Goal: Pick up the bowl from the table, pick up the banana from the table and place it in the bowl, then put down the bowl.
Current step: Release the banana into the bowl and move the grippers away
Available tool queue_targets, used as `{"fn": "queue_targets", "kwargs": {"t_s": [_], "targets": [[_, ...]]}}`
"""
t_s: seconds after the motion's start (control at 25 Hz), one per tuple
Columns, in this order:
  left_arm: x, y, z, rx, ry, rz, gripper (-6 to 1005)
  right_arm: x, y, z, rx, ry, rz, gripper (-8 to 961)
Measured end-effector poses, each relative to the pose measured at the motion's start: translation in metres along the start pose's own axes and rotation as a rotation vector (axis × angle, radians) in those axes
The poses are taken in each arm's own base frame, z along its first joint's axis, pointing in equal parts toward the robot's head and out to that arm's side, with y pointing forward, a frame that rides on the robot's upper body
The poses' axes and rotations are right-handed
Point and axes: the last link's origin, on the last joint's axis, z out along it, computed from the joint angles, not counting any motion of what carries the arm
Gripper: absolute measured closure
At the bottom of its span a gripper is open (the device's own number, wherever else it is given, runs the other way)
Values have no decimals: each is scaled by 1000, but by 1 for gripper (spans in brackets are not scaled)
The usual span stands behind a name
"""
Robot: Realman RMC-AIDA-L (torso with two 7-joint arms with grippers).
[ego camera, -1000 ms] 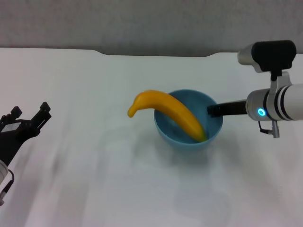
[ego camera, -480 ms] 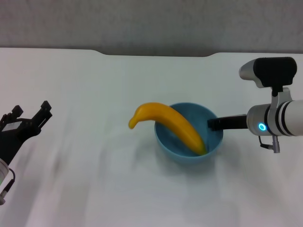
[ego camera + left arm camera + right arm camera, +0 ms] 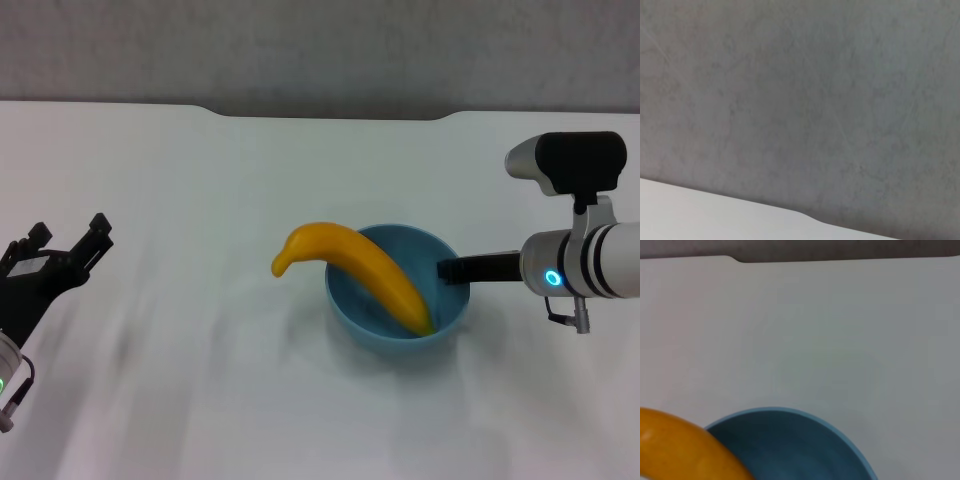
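Note:
The light-blue bowl [image 3: 398,338] is at the middle of the white table [image 3: 200,180], with only a thin shadow under it. The yellow banana [image 3: 360,262] lies in it, its dark tip down inside and its stem end sticking out over the left rim. My right gripper [image 3: 455,269] reaches in from the right and is shut on the bowl's right rim. The right wrist view shows the bowl [image 3: 805,450] and the banana [image 3: 685,445] close up. My left gripper [image 3: 68,232] is open and empty at the far left, well away from the bowl.
The table's far edge with its shallow notch [image 3: 330,115] runs along the back, with a grey wall behind. The left wrist view shows only that wall [image 3: 800,100] and a strip of table [image 3: 690,215].
My right gripper has come down, toward the table's near side in the head view, with the bowl and banana. The left arm has barely shifted.

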Motion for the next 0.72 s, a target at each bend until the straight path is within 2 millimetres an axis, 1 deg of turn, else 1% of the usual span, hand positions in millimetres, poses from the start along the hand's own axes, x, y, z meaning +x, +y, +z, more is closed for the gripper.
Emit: {"fn": "queue_targets", "kwargs": {"t_s": [0.48, 0.72], "targets": [[-1, 0, 0, -1, -3, 1, 123, 0, 0, -1, -4, -8, 11, 883], [-1, 0, 0, 1, -3, 0, 124, 0, 0, -4, -13, -32, 15, 867]]}}
